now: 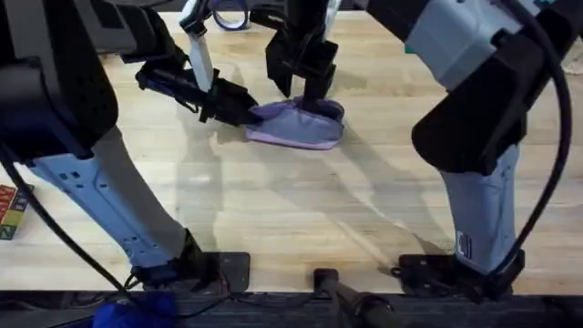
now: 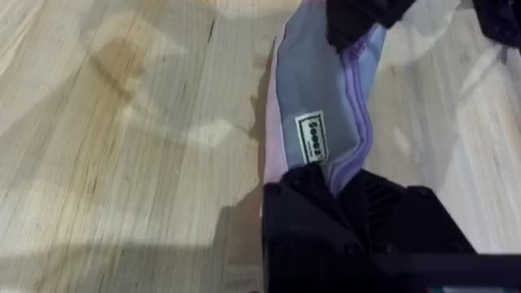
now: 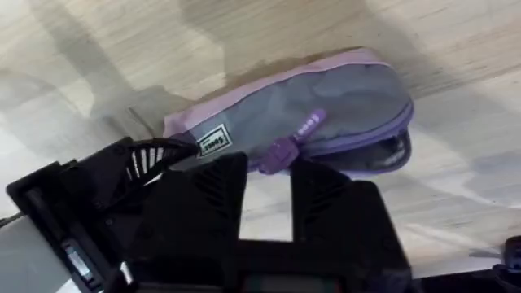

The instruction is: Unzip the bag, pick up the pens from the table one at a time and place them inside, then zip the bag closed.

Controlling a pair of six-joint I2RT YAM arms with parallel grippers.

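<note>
The lavender bag (image 1: 296, 128) lies on the table (image 1: 301, 210) at the middle back. My left gripper (image 1: 244, 113) reaches in from the left and is shut on the bag's labelled end (image 2: 313, 138). My right gripper (image 1: 310, 98) comes down from behind onto the bag's top. In the right wrist view the purple zipper pull (image 3: 281, 153) sits between its open black fingertips (image 3: 224, 183), about a third of the way along the bag (image 3: 342, 106). The seam gapes dark at the far end. The pens are out of view.
A purple tape ring (image 1: 230, 16) lies at the back edge. A colourful box (image 1: 11, 211) sits at the far left, and a blue object (image 1: 137, 314) rests by the left base. Bare wood stretches between the bag and the arm bases.
</note>
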